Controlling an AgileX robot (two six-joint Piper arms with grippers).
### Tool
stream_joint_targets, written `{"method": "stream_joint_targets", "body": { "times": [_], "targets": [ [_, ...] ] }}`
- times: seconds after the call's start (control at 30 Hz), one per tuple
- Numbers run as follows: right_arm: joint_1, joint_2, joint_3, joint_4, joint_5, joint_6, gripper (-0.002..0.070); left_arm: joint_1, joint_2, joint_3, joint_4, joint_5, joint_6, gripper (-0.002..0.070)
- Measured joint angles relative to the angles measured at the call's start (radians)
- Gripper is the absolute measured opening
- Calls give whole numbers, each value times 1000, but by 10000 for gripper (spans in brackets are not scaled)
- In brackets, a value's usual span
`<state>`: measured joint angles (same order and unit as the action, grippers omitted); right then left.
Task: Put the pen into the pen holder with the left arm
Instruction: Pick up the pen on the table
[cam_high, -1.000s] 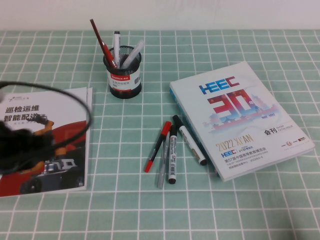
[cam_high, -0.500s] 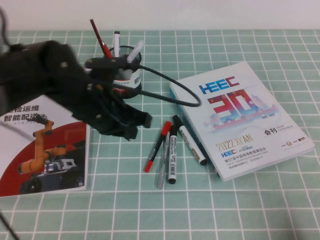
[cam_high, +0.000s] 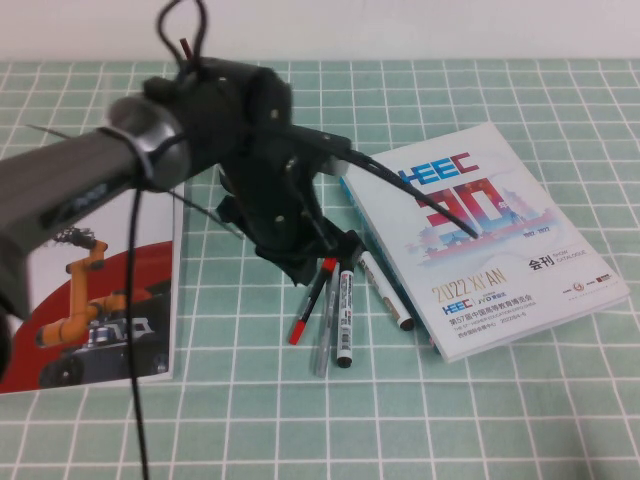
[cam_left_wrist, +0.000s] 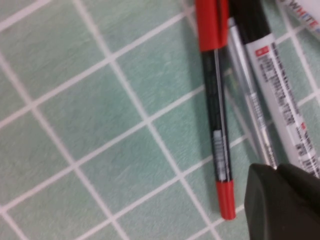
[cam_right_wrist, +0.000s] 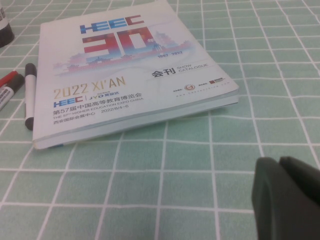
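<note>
Reach has been made: half a second ago the left arm (cam_high: 150, 150) stood over the pen holder's side of the table, and it has now been swung across so that the left gripper (cam_high: 300, 262) is poised directly above the loose pens. Its jaws are pressed together and nothing is held. The pen (cam_high: 315, 293), black-barrelled with a red cap and red tail, lies flat on the green checked cloth (cam_high: 480, 400), unmoved, its cap end just under the gripper and its tail pointing away from it toward the robot. Just beyond it, on the side away from the arm, a clear pen (cam_high: 327, 330) and a black-capped marker (cam_high: 344, 310) are laid almost touching it. In the left wrist view the pen (cam_left_wrist: 216, 110) is seen close below, beside the dark fingertip (cam_left_wrist: 280, 200). The pen holder is hidden behind the arm in the high view.

The approach is judged nearly finished; the jaws would have to be spread before any grasp, and the crowded neighbours leave little room.

The right gripper (cam_right_wrist: 285, 197) is parked near the catalogue (cam_right_wrist: 130, 65), its jaws together and empty.
</note>
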<state>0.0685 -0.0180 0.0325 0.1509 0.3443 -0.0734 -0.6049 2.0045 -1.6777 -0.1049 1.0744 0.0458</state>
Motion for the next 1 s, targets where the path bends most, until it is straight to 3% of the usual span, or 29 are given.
{"method": "stream_joint_targets", "body": {
  "times": [0.23, 0.4, 0.5, 1.0],
  "targets": [
    [0, 0, 0, 0, 0, 0, -20, -5, 51, -61, 15, 36, 26, 19],
    [0, 0, 0, 0, 0, 0, -20, -5, 83, -62, 6, 31, 52, 200],
    [0, 0, 0, 0, 0, 0, -20, -5, 99, -62, 4, 9, 52, 258],
    [0, 0, 0, 0, 0, 0, -20, -5, 182, -98, 46, -17, 54, 277]
  ]
}}
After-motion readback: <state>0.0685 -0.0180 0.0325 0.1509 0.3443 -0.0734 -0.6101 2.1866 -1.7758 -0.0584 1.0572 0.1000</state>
